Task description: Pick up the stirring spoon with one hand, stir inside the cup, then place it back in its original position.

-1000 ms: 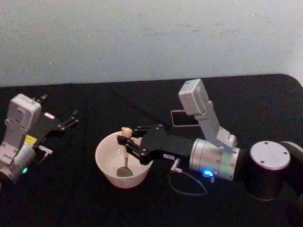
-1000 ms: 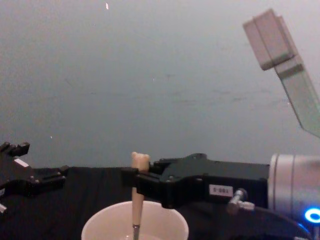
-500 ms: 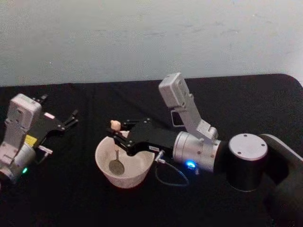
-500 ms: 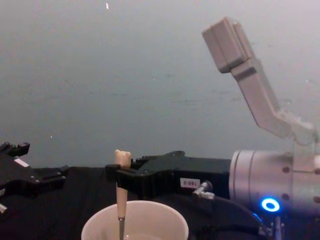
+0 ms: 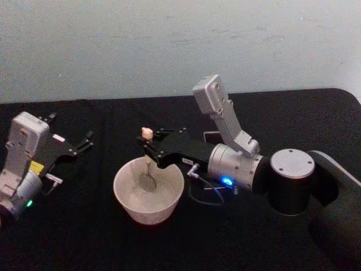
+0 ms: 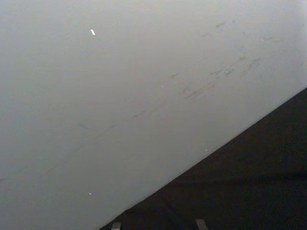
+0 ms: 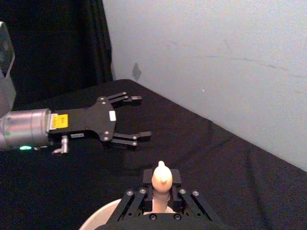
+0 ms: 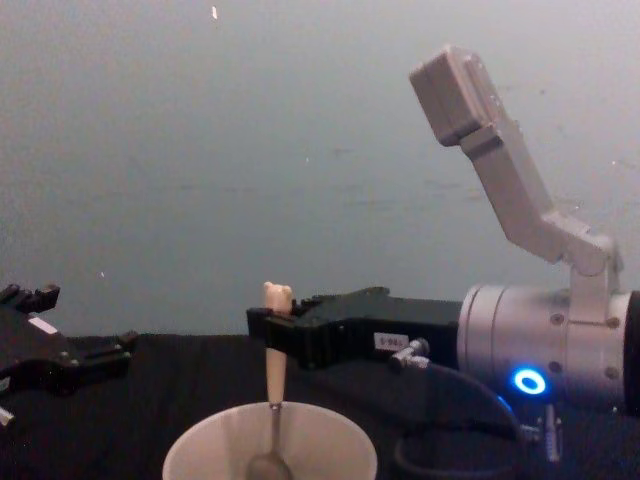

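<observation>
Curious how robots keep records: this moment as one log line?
stage: stir | right gripper: shut on stirring spoon, bowl end inside cup | left gripper: open, idle at left

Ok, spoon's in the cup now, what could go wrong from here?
The right gripper pinches the spoon just under its knob, so it could pivot or slip. Its bowl sits low in the cup; a wide sweep might tip it. The holder is half hidden behind that arm; the return could clip it. The left gripper idles at left.
</observation>
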Robot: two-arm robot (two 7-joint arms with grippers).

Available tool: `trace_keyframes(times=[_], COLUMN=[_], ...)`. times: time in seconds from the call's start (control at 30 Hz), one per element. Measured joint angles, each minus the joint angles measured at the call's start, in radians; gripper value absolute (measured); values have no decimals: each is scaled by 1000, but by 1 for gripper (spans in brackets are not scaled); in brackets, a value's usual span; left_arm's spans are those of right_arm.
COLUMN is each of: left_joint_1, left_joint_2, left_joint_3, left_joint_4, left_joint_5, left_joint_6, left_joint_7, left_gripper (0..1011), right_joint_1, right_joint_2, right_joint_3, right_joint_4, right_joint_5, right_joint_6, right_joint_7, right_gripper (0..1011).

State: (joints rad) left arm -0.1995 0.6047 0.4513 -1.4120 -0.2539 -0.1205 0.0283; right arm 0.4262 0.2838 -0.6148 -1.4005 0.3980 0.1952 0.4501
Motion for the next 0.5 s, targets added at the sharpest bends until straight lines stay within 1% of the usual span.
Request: trace_keyframes(times=[0.2,0.33,0.5], left_joint_1=[0,0,0], left_joint_2=[0,0,0], left_joint_3=[0,0,0], left_joint_4=[0,0,0], left_joint_5=[0,0,0], left_joint_6=[0,0,0], left_joint_7=[0,0,0], left_gripper=[1002,1001,1001], right_joint_1=[-3,-16,-48], right_joint_2=[10,27,62], right_joint_3=[16,25,42], right_joint_4=[2,-14,-57], right_joint_5=[-3,-4,9], right_joint_6=[-5,-8,-6], right_joint_7=[4,14,30], right_gripper=[208,208,208])
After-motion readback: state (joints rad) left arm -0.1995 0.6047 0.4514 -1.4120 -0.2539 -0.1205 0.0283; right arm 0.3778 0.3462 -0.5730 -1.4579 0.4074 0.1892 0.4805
